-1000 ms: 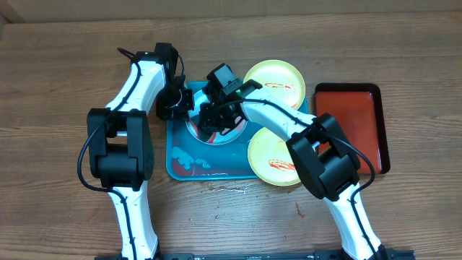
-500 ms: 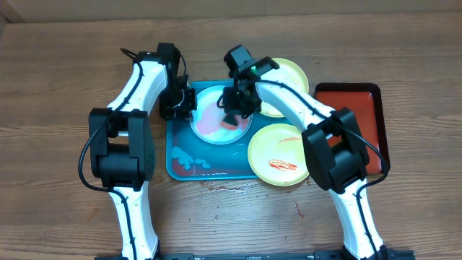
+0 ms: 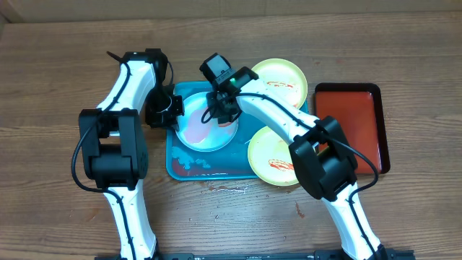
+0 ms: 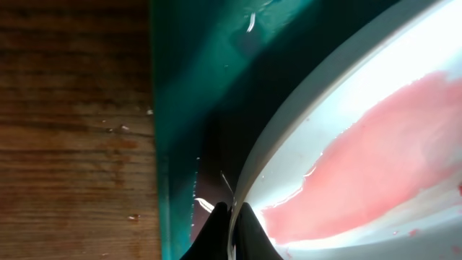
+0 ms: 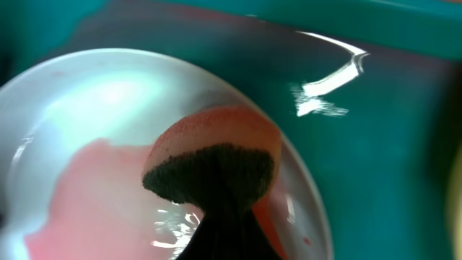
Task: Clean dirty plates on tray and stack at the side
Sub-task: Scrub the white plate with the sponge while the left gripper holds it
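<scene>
Black fingertips of the left gripper are closed on the left rim of the round, shallow pale blue-white plastic plate, one tip on either side of the edge. Judged purpose: anchoring the plate against sliding under scrubbing. The right gripper is clamped on a rounded, pink-stained sponge, pressed onto the plate near its right rim. A watery red film covers much of the plate face, so cleaning is judged incomplete. The plate lies inside the large turquoise-blue rectangular plastic tray, which is wet and stained. The far pale yellow-green plate and the near pale yellow-green plate overlap the tray's right edge, both sauce-marked. A small red black-rimmed tray sits further right on the wooden table. No stack formed.
</scene>
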